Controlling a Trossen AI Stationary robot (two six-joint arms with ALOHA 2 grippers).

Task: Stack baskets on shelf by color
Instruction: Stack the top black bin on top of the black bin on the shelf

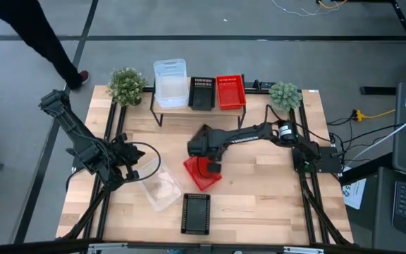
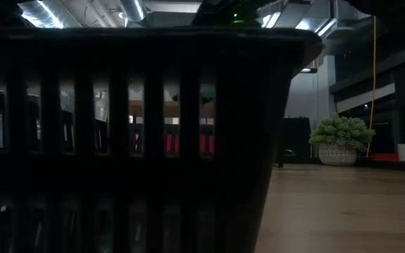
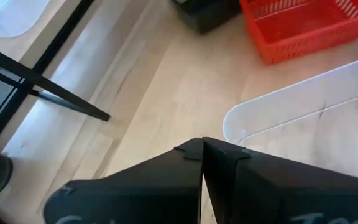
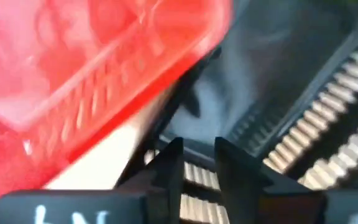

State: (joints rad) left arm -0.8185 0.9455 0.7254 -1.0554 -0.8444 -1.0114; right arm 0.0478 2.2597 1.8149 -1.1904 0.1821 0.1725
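Observation:
The shelf (image 1: 197, 107) at the table's far side carries stacked clear baskets (image 1: 170, 83), a black basket (image 1: 201, 92) and a red basket (image 1: 231, 92). On the table lie a red basket (image 1: 197, 175), a clear basket (image 1: 159, 186) and a black basket (image 1: 196, 212), which fills the low view (image 2: 118, 140). My right gripper (image 1: 210, 166) hangs over the red basket's far side, part open. My left gripper (image 3: 202, 155) is shut, just beside the clear basket's rim (image 3: 241, 121), and I see no touch. My right gripper is near the black basket with its two fingers part open, coming from above and pointing down. The basket sits next to the tilted red basket (image 4: 104, 74). Whether it is lifted clear cannot be told.
Two green potted plants stand at the shelf's ends, one left (image 1: 126, 85) and one right (image 1: 285, 94). Bare wood lies at the table's right half (image 1: 273, 197). A person's leg and shoe (image 1: 76, 74) show beyond the far left corner.

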